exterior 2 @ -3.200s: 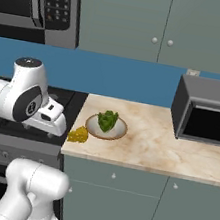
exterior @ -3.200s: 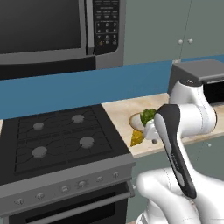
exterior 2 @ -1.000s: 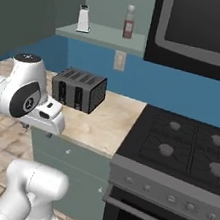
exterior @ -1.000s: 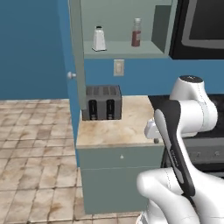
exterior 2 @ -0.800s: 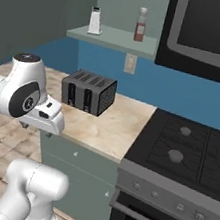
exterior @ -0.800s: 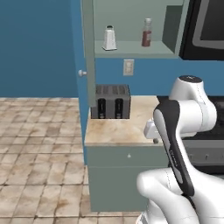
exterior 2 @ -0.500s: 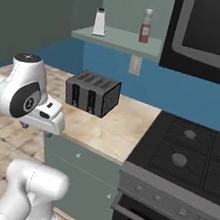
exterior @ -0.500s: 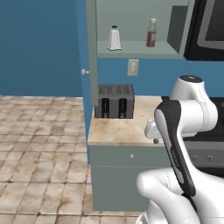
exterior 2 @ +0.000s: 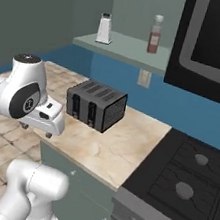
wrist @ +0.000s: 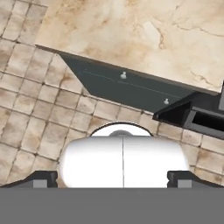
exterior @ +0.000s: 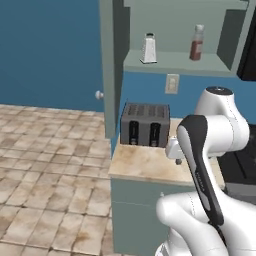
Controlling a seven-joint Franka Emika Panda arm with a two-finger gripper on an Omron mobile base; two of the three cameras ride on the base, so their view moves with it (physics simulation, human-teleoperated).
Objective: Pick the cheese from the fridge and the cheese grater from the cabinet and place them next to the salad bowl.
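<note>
**A home kitchen, rendered**

A beige marbled stone counter [exterior 2: 121,144] tops grey-green base cupboards [exterior: 137,210], with a boxy black four-slot toaster [exterior 2: 95,104] on it. To the right sits a black gas stove [exterior 2: 186,180] beneath a black microwave [exterior 2: 218,36]. Blue walls [exterior: 50,50] and tan floor tiles [exterior: 45,165] surround them.

No text, label or number can be read on anything here.

A glossy white robot arm [exterior: 210,145] built of rounded, bulbous segments. Dark grey rings and caps mark the joints, and a long dark strip runs down one link. A blocky white hand [exterior 2: 47,117] has small dark fittings underneath.
</note>
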